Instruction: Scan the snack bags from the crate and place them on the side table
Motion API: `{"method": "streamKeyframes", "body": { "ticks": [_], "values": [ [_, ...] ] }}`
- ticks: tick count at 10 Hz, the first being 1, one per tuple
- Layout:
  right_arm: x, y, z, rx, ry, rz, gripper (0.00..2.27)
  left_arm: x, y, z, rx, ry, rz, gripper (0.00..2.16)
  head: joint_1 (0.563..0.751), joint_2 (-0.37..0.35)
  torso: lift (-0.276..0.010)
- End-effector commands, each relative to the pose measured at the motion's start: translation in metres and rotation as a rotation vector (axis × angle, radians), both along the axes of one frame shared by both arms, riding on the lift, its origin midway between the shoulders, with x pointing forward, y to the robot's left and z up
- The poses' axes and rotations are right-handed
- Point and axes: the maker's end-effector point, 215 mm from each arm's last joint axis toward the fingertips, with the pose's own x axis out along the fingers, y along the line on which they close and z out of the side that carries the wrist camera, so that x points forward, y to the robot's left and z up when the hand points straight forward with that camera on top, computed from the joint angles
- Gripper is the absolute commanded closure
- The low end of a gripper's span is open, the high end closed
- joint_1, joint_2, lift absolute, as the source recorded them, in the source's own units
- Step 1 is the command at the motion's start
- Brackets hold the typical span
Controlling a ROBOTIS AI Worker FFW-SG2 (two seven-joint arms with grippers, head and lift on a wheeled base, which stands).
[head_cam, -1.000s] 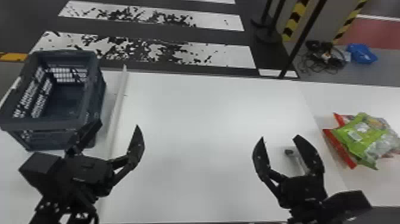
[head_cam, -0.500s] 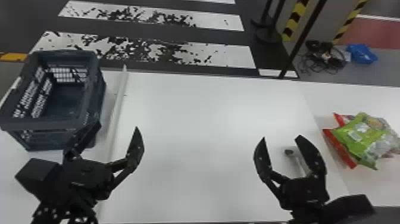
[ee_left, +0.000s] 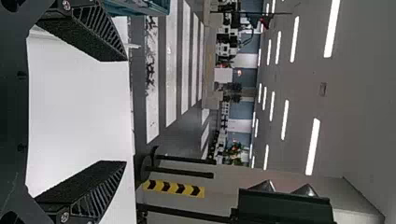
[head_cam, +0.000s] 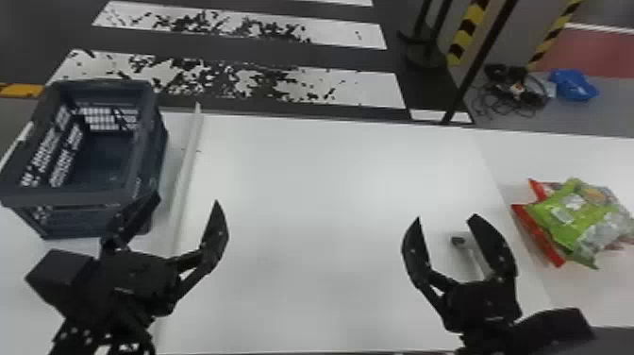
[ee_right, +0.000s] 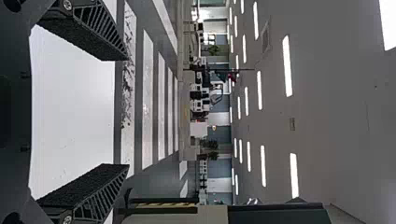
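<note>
Looks to be at or near the finish: see the snack bags (head_cam: 561, 212) heaped on the side table (head_cam: 538, 151) at the right, with none in view inside the blue-grey crate (head_cam: 70, 198) at the left. Cannot tell whether scanned. Note the left gripper (head_cam: 187, 198) close by the crate, fingers spread around nothing; cannot tell if touching the crate wall. Find the right gripper (head_cam: 446, 217) over the white table (head_cam: 306, 189), likewise spread and empty, near a likely handheld scanner (head_cam: 458, 241). To close well, raise the left gripper before any sideways swing, so as not to hook the rim. Lift the right gripper clear of the scanner before turning. Leave the heap alone if steady; if tidying, press lightly, expecting soft, slippery film to crumple or slide. Check behind the crate's near wall before stopping.
</note>
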Motion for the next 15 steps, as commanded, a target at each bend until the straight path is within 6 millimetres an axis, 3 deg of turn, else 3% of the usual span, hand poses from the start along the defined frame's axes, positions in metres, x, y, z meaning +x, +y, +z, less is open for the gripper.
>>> {"method": "streamKeyframes", "body": {
  "ticks": [1, 15],
  "values": [
    [0.001, 0.0, 0.0, 0.005, 0.0, -0.004, 0.06, 0.004, 0.0, -0.001, -0.005, 0.004, 0.002, 0.09, 0.695, -0.121, -0.094],
    [-0.014, -0.001, 0.009, 0.014, -0.025, -0.012, 0.06, -0.004, -0.005, -0.003, -0.006, 0.029, -0.005, 0.09, 0.695, -0.127, -0.094]
  ]
}}
